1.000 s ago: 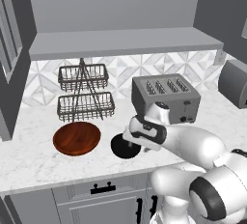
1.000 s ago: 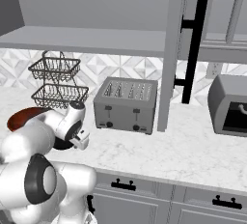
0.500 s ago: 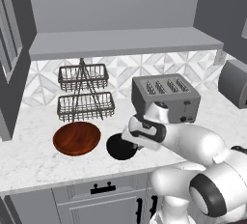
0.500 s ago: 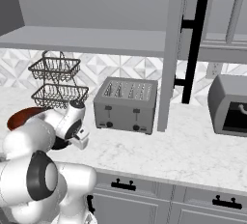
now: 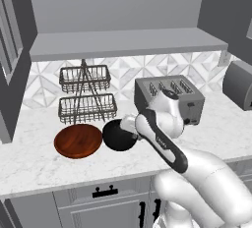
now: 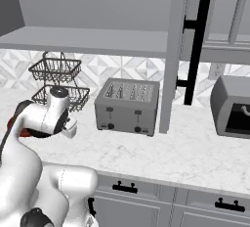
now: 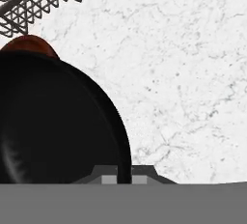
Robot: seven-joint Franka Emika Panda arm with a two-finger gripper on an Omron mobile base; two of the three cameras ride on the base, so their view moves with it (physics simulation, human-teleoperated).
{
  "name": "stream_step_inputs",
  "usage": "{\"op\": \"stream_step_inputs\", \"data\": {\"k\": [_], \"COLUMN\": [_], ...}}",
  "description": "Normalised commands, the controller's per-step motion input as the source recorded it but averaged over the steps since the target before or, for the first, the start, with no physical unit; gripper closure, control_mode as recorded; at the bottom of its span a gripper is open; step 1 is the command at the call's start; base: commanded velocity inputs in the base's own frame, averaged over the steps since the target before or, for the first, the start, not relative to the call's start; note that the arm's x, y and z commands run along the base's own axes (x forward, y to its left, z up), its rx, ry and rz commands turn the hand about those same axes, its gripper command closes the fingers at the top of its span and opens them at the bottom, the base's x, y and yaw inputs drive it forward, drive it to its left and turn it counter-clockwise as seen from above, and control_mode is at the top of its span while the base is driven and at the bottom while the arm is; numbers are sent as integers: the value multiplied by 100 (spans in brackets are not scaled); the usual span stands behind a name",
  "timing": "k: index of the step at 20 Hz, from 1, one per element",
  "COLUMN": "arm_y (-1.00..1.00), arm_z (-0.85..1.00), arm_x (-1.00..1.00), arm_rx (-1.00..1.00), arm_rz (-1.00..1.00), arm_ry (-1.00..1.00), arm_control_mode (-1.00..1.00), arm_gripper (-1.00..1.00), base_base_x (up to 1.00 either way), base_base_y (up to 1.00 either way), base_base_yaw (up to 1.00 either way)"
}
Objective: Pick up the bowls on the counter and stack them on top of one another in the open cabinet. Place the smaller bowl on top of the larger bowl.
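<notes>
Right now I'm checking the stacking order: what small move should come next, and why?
Probably a short move left, over the wooden bowl. The gripper looks shut on the black bowl's rim, and the wooden bowl, which is the base of the stack, sits right beside it, so clearance matters.

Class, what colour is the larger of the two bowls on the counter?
Reddish-brown wood; the larger bowl shows best in the left base view.

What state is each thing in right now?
claw: shut on the black bowl's rim
black bowl: gripped, tilted up
wooden bowl: flat on counter, untouched
open cabinet: shelf bare
wire baskets: nothing inside
</notes>
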Motion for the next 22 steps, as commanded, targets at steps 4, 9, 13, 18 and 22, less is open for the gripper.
{"op": "stream_step_inputs", "data": {"k": [4,9,13,18,22], "arm_y": [100,94,50,17,1], "arm_z": [49,19,-6,-17,-35], "arm_x": [9,51,56,38,-1], "arm_rx": [5,3,0,-5,-3], "arm_rz": [0,-6,-16,-12,-2], "arm_ry": [-2,0,3,7,5], "arm_control_mode": [-100,-100,-100,-100,-100], "arm_gripper": [100,100,100,100,100], "base_base_x": [0,0,0,0,0], "base_base_y": [0,0,0,0,0], "base_base_yaw": [0,0,0,0,0]}}
